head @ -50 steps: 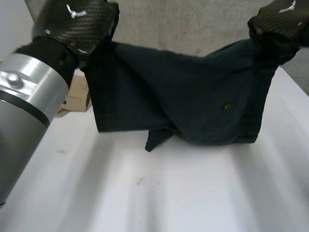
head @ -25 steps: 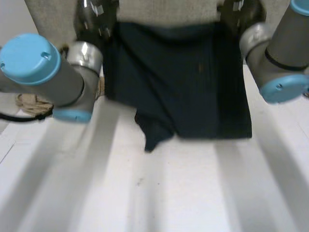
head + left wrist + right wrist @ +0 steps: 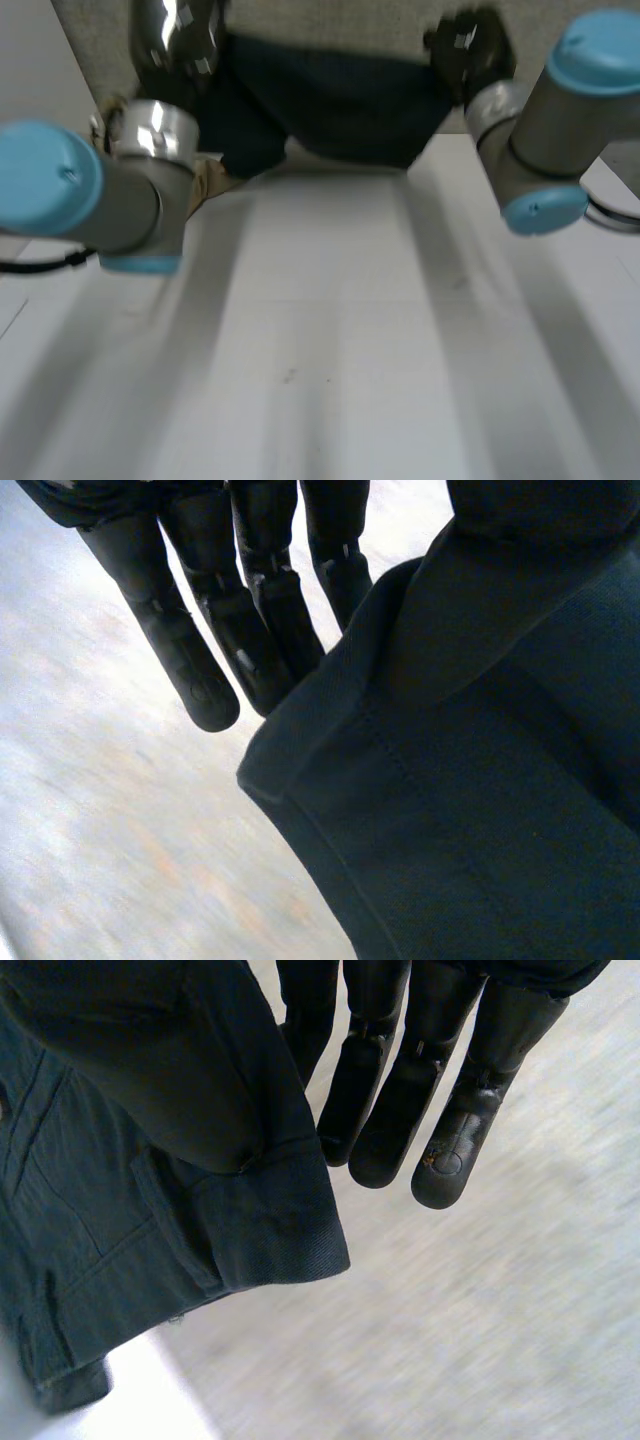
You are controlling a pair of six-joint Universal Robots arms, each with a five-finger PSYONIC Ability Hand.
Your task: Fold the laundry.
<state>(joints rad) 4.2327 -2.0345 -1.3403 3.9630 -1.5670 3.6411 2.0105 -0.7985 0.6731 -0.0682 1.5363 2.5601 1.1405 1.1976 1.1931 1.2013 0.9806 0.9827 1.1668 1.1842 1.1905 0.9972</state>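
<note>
White table (image 3: 330, 330), grey wall (image 3: 330, 22) (behind); dark garment (image 3: 340, 95) in pinch of fingers, left hand (image 3: 200, 650), right hand (image 3: 455, 1110).

no legible text, labels or numbers

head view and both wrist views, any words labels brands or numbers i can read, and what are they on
None: no readable text in any view.
dark garment: seams and stitching in the wrist views, no tag, label or print.
white table: a few faint specks, no writing.
</note>
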